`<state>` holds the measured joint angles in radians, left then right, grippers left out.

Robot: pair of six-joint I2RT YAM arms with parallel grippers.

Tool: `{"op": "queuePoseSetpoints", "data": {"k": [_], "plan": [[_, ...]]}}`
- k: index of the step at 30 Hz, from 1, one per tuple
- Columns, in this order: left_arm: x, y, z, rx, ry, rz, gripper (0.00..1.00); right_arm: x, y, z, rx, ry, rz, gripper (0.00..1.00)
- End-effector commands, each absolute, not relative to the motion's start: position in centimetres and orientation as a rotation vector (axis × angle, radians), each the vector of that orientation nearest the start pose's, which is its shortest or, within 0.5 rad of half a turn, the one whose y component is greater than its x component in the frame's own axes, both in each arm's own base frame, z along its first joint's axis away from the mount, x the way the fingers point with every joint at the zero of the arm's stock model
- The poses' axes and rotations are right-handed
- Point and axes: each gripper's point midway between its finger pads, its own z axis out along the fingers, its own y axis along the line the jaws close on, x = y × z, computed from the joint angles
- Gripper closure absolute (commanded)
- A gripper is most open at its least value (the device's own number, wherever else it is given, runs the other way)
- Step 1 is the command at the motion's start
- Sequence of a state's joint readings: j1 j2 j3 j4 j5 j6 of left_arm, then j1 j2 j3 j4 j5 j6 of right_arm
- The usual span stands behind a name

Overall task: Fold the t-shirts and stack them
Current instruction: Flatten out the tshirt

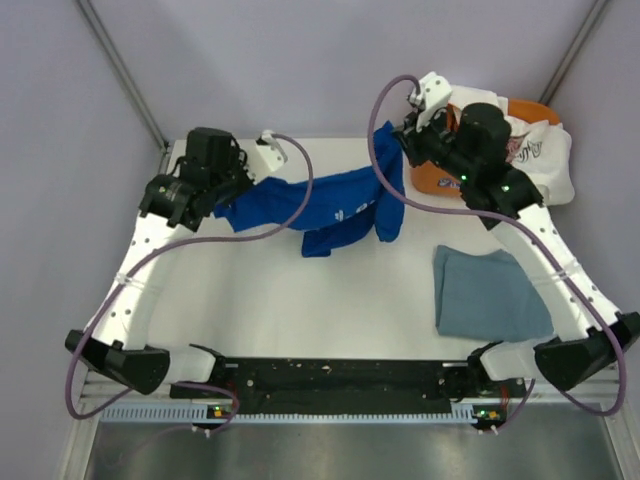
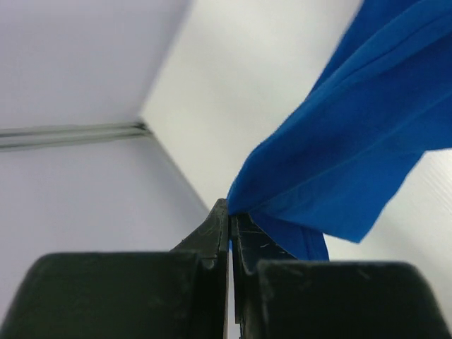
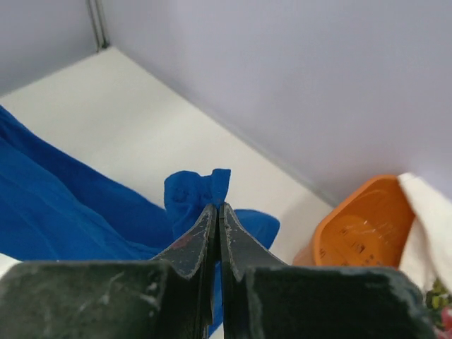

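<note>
Over the flat white table (image 1: 300, 300), the soft royal-blue cloth t-shirt (image 1: 330, 205) hangs stretched between the left gripper (image 2: 229, 215) and right gripper (image 3: 217, 212), both pinching its edges tight, a spreading-out step, I think, so next it needs laying flat to fold.

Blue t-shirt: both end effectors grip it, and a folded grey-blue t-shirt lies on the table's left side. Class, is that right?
No: the folded grey-blue t-shirt lies on the table's right side, as the top external view shows; the rest holds.
</note>
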<state>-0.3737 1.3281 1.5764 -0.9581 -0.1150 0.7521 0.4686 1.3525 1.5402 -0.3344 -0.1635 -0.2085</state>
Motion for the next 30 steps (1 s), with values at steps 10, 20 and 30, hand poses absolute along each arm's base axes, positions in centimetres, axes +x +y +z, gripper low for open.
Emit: {"op": "queuePoseSetpoints", "data": {"k": [10, 20, 30], "plan": [[23.7, -5.3, 49.8, 1.007, 1.543, 0.359, 1.00, 20.9, 15.3, 59.8, -0.633, 1.025, 0.407, 1.00], [21.5, -8.6, 48.2, 1.069, 1.547, 0.097, 1.00, 23.7, 16.7, 60.1, -0.683, 1.026, 0.362, 1.00], [31.5, -10.4, 33.7, 1.036, 1.915, 0.085, 1.00, 45.1, 25.1, 48.6, -0.845, 1.264, 0.273, 1.00]]}}
